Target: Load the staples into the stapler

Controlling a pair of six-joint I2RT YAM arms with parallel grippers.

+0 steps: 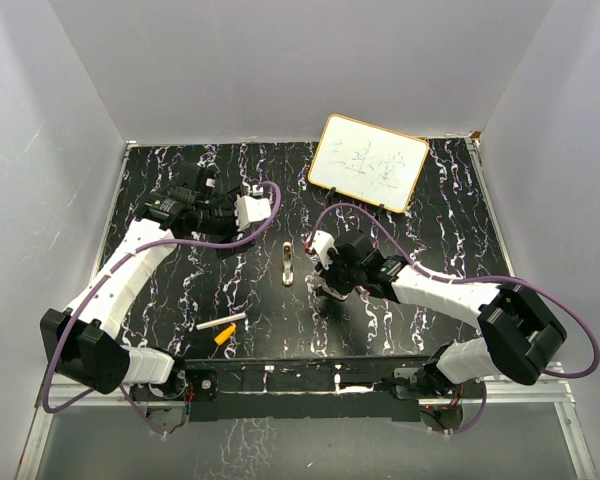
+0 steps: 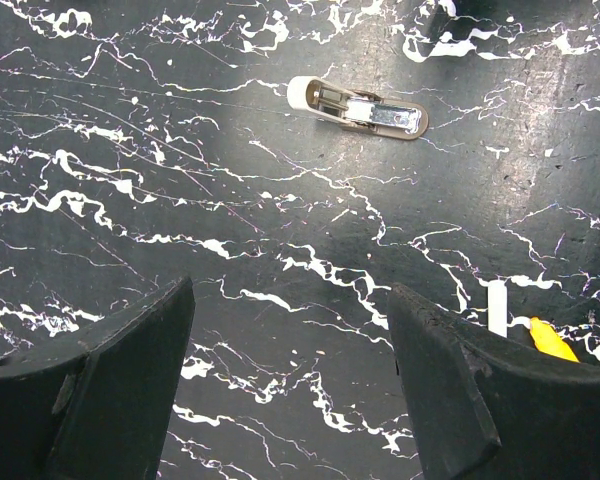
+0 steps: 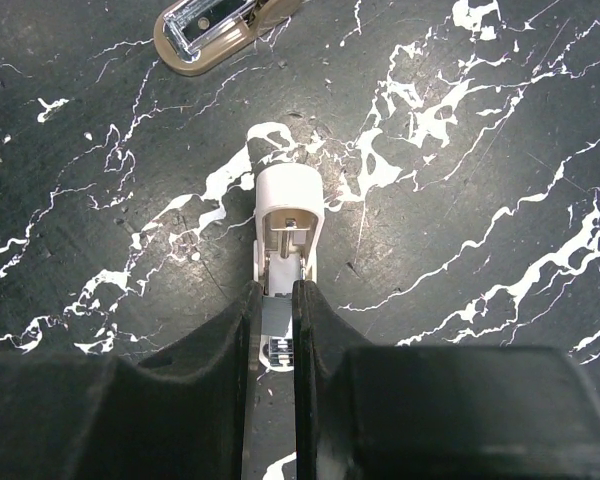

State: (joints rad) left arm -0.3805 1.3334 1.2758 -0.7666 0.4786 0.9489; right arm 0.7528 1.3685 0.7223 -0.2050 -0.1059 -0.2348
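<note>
right end effector (image 3: 273, 292) pinches a small white part (image 3: 290, 200), the stapler (image 3: 215, 25) lies on the table (image 3: 480, 250) near it, and left end effector (image 2: 290, 290) stands wide open.

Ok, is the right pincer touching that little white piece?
Touching: the right wrist view shows the right pincer closed on the white piece, a finger pressing each side.

White-walled lab enclosure (image 1: 280, 70), marbled table (image 1: 440, 215)

Lighting even and diffuse from overhead; shadows faint. Grey sheen on the tabletop (image 2: 540, 100). Metal of the stapler (image 2: 358, 108) glints. Wrist-view foregrounds slightly soft.
</note>
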